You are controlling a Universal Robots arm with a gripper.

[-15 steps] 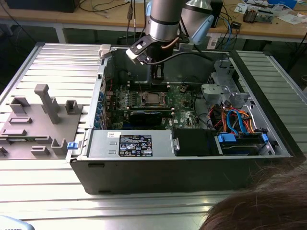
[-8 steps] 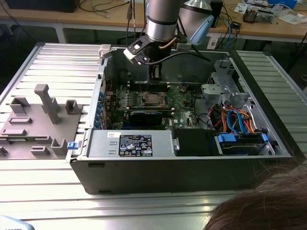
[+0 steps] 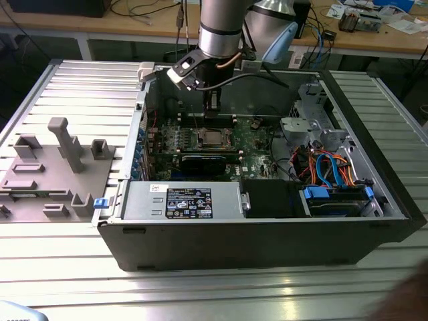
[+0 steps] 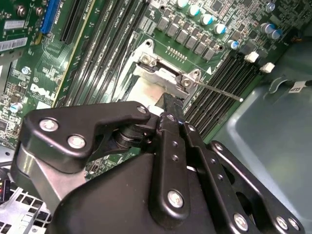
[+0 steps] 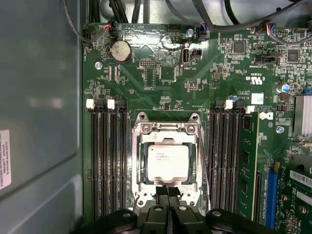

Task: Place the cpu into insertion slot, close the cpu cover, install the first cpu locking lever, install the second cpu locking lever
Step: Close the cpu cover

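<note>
Now cpu (image 5: 168,162) in insertion slot (image 5: 168,127) w/ end effector (image 5: 168,191) just beside.

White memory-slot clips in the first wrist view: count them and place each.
4. Two white clips cap the memory slots on one side of the cpu; two more cap the slots on its other side. More may sit hidden at the slots' opposite ends.

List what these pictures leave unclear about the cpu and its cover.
- First wrist view: the gripper hides the edge of the cpu cover nearest to it, so what its tip touches cannot be told.
- Second wrist view: the gripper's body blocks most of the cover's window.
- Exterior view: the cpu is too small to judge whether it sits flat.
</note>
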